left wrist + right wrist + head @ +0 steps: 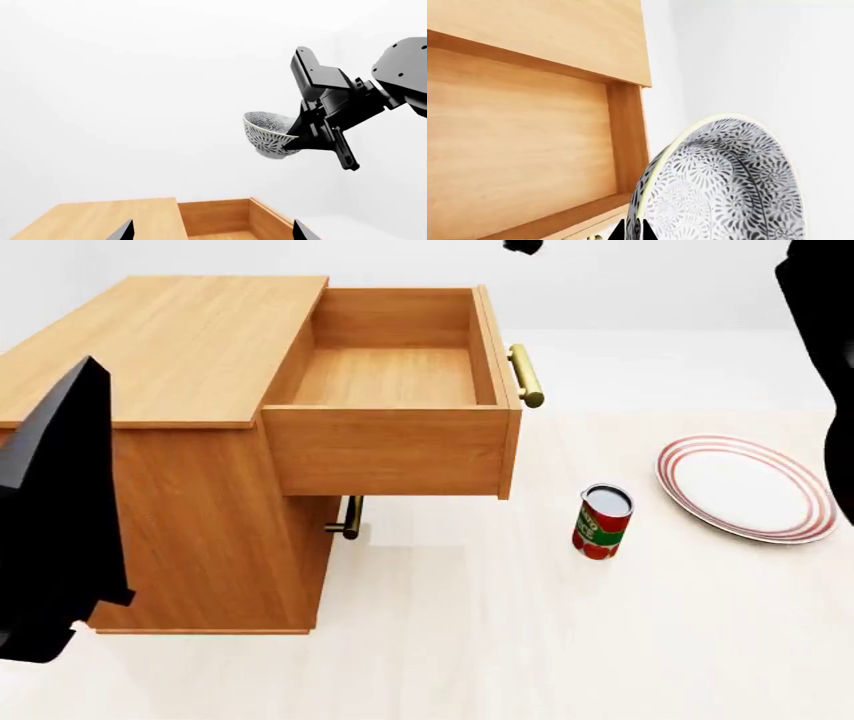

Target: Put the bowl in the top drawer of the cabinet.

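The right gripper (293,139) is clamped on the rim of the deep round bowl with the blue-grey speckled outside (265,134), holding it tilted in the air, high above the boxy light-orange wooden cabinet (174,390). Below the clamped jaws, the shallow light-wood top drawer with a brass bar handle (387,430) stands pulled out, its inside bare. The left gripper (210,231) shows two dark fingertips (122,231) set well apart, nothing between them, well back from the cabinet's flat top.
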Controlling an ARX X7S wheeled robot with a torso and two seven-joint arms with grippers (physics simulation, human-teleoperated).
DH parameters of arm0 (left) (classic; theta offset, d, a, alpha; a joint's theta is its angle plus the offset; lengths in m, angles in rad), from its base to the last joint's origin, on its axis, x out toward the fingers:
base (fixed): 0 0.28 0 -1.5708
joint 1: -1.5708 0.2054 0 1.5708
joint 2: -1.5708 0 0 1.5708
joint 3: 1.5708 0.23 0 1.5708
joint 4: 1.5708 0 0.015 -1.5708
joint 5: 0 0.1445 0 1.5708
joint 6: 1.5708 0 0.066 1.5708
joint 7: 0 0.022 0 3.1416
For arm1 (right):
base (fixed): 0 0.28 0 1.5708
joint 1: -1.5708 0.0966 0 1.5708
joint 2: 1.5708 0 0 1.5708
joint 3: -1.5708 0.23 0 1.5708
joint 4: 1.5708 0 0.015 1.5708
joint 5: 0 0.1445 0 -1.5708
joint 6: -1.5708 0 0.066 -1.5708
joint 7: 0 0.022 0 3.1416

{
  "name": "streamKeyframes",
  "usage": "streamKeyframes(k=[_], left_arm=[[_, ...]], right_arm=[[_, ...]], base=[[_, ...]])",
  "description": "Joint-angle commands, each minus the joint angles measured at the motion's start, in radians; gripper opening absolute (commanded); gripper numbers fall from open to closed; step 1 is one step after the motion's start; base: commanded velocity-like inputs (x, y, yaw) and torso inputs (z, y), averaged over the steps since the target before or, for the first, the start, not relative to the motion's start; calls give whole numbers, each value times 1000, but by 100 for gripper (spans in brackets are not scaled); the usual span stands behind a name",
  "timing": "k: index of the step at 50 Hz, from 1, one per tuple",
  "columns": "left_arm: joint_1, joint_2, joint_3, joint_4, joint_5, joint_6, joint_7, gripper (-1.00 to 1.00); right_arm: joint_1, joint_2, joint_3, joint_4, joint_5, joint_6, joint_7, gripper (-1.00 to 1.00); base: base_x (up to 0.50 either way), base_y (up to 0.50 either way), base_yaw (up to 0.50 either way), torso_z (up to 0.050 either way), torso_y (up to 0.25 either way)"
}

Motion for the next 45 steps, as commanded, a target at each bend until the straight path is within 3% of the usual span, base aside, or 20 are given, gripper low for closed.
streamKeyframes(k=[1, 12, 45], left_arm=[[0, 6, -20, -1, -20, 0, -4, 100], [-19, -13, -39, 22, -62, -2, -8, 100], [-150, -21, -32, 25, -213, -39, -123, 100]], right_arm=[[36, -39, -112, -154, 210, 14, 36, -100], [59, -39, -135, -292, 325, 62, 64, -100], [63, -39, -137, -249, 221, 145, 78, -100]], base=[[0, 0, 0, 0, 0], [0, 0, 0, 0, 0], [0, 0, 0, 0, -16]])
